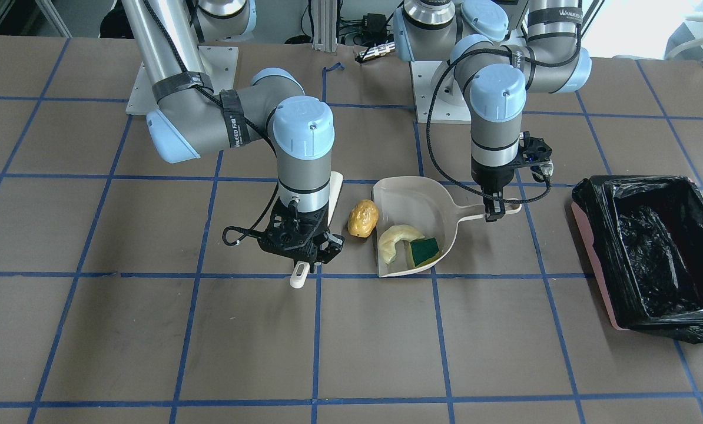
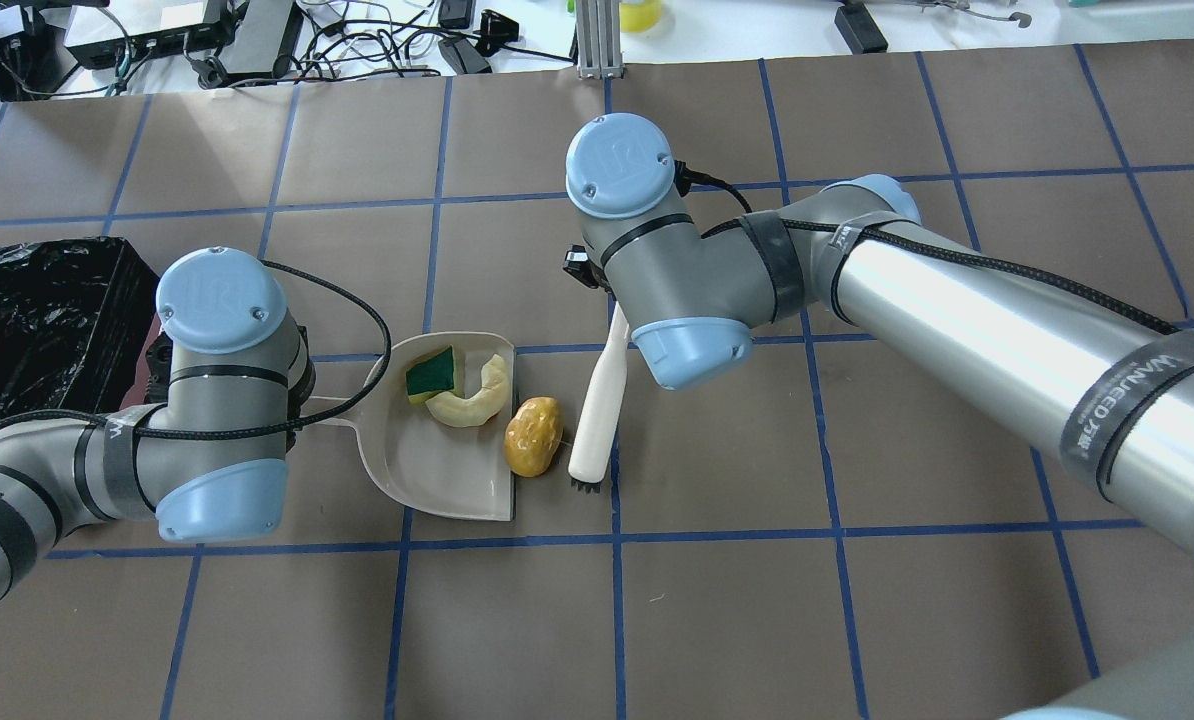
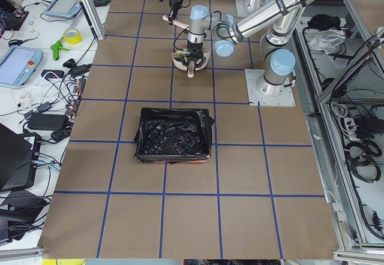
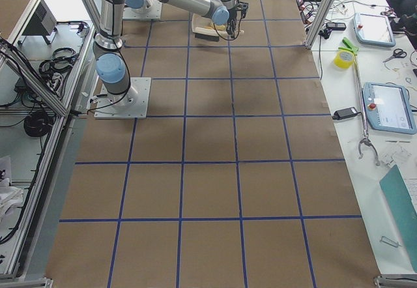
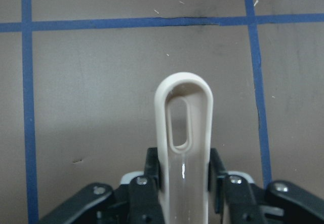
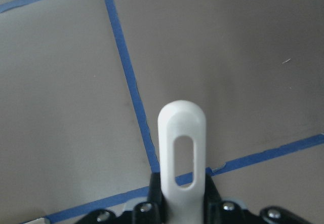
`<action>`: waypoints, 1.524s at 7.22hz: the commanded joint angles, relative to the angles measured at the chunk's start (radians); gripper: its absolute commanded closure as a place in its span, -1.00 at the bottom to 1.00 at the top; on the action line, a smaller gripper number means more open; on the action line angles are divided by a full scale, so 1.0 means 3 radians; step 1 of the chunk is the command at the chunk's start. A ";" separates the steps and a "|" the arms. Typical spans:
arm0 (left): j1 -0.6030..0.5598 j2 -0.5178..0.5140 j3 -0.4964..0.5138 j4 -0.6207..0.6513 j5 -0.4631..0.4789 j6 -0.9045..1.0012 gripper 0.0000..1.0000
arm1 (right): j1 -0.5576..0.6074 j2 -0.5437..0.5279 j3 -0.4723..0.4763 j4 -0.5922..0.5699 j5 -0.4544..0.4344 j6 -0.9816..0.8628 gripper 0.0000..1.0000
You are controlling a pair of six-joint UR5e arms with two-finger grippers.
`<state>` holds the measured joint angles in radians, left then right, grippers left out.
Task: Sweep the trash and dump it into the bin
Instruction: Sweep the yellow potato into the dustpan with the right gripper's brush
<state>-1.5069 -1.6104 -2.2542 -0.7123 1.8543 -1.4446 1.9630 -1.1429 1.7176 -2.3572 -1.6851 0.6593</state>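
Note:
The beige dustpan [image 1: 410, 197] lies on the table with the pale yellow crescent [image 1: 394, 238] and the green-topped sponge wedge [image 1: 424, 250] inside it. The tan potato-like lump [image 1: 362, 218] sits on the table at the pan's open lip [image 2: 534, 436]. My left gripper [image 1: 493, 213] is shut on the dustpan handle [image 5: 183, 127]. My right gripper [image 1: 304, 256] is shut on the white brush handle [image 6: 181, 143]. The brush [image 2: 597, 410] stands just beside the lump, on the side away from the pan. The bin [image 1: 593, 265], pink-sided with a black bag, stands beyond the left arm.
The table is brown with a blue tape grid. The bin [image 2: 57, 300] is at the overhead view's left edge, beside my left arm. Both arm bases are bolted along the table's robot side. Cables and tablets lie off the table.

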 commanded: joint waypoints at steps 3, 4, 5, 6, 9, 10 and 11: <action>-0.0003 -0.0042 0.0008 0.0048 0.0001 -0.0022 1.00 | 0.0170 0.0301 -0.0085 -0.0385 -0.0114 0.0026 1.00; -0.0003 -0.0042 0.0008 0.0048 0.0001 -0.0022 1.00 | 0.0176 0.0322 -0.0116 -0.0385 -0.0115 0.0179 1.00; -0.0003 -0.0042 0.0008 0.0053 0.0001 -0.0022 1.00 | 0.0181 0.0363 -0.0147 -0.0396 -0.0110 0.0251 1.00; -0.0003 -0.0042 0.0013 0.0053 0.0001 -0.0017 1.00 | 0.0206 0.0414 -0.0284 -0.0391 -0.0089 0.0490 1.00; -0.0003 -0.0042 0.0013 0.0053 -0.0004 -0.0017 1.00 | 0.0406 0.0609 -0.0540 -0.0355 -0.0084 0.0941 1.00; -0.0003 -0.0042 0.0018 0.0053 -0.0004 -0.0017 1.00 | 0.0487 0.0609 -0.0541 -0.0345 -0.0084 0.1119 1.00; -0.0003 -0.0042 0.0018 0.0053 -0.0004 -0.0007 1.00 | 0.0533 0.0609 -0.0536 -0.0319 -0.0089 0.1111 1.00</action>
<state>-1.5079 -1.6230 -2.2493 -0.6964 1.8531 -1.4490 2.1022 -0.9618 1.5583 -2.4602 -1.7109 0.9698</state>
